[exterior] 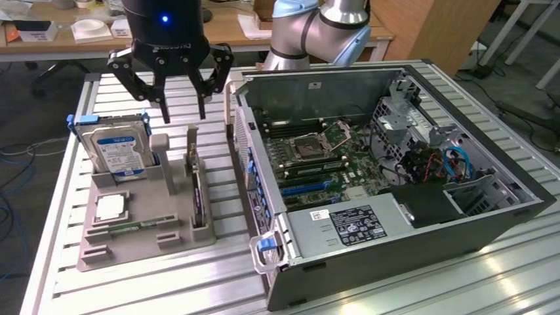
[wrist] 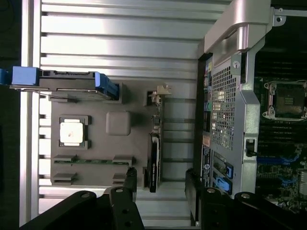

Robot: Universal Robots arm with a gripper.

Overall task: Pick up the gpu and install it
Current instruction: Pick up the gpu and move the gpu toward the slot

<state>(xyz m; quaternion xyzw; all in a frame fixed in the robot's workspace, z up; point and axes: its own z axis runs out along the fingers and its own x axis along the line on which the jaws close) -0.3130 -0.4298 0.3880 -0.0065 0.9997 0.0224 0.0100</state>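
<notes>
The gpu [exterior: 198, 191] stands thin edge-on in a slot of the grey holder [exterior: 131, 236], its silver bracket end towards the back. In the wrist view the gpu [wrist: 154, 155] appears as a dark narrow strip with its bracket [wrist: 158, 93] at one end. My gripper [exterior: 183, 115] hangs open high above the card, clear of it. Seen from the wrist, the gripper [wrist: 160, 184] has one end of the card lying between its two black fingers [wrist: 130, 178]. The open computer case [exterior: 490, 216] lies on the exterior view's right, motherboard [exterior: 319, 164] exposed.
A blue-labelled hard drive [exterior: 118, 151] stands upright in the holder at the exterior view's left. A processor chip [exterior: 112, 207] and a narrow memory stick [exterior: 131, 226] lie in the holder too. The case's rear wall [wrist: 230, 100] sits close beside the card. A ribbed metal table [exterior: 175, 289] carries everything.
</notes>
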